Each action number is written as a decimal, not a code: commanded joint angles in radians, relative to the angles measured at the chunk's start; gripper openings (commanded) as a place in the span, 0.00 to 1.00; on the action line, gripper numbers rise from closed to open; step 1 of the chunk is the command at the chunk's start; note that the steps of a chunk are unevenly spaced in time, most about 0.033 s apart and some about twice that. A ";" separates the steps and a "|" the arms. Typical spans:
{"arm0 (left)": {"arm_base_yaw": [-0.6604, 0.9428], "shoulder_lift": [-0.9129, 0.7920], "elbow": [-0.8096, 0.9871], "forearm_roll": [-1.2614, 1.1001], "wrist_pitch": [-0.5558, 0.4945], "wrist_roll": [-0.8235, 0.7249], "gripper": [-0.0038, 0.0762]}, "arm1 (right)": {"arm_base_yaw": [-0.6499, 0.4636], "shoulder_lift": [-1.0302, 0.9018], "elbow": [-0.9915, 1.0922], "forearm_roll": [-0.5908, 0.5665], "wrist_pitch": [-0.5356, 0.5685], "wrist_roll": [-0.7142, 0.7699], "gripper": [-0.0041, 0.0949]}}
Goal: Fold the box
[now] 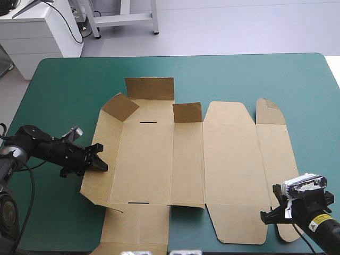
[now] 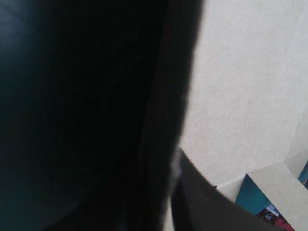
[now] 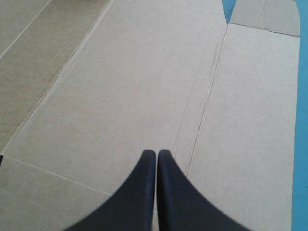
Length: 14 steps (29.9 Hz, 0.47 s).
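Observing brown box (image 1: 159, 164) lying unfolded mid-table on teal-green cover (image 1: 265, 79), far flaps tilting up.
Noting left gripper (image 1: 100, 159) at its left edge, state unclear; right gripper (image 3: 157, 152) hovering closed over its right panels.

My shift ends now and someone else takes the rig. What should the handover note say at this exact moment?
Left gripper: at the box's left edge; its state cannot be told.
Right gripper: shut, holding nothing, over the near right part of the box.
Box: spread on the teal-green cover, mostly flat; three small flaps at its far side stand raised.
Done: only those flaps.
Left: raise and tuck the walls.
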 commanded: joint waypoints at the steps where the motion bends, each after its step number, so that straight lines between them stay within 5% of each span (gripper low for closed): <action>1: -0.004 -0.031 -0.011 -0.041 0.107 -0.011 0.04 | -0.006 0.006 -0.026 0.000 -0.066 -0.008 0.04; 9: -0.016 -0.031 -0.066 -0.019 0.109 0.003 0.04 | -0.006 0.006 -0.026 -0.003 -0.065 -0.008 0.04; 14: -0.144 -0.031 -0.244 0.308 0.109 -0.116 0.04 | -0.006 0.006 -0.026 0.001 -0.065 -0.004 0.04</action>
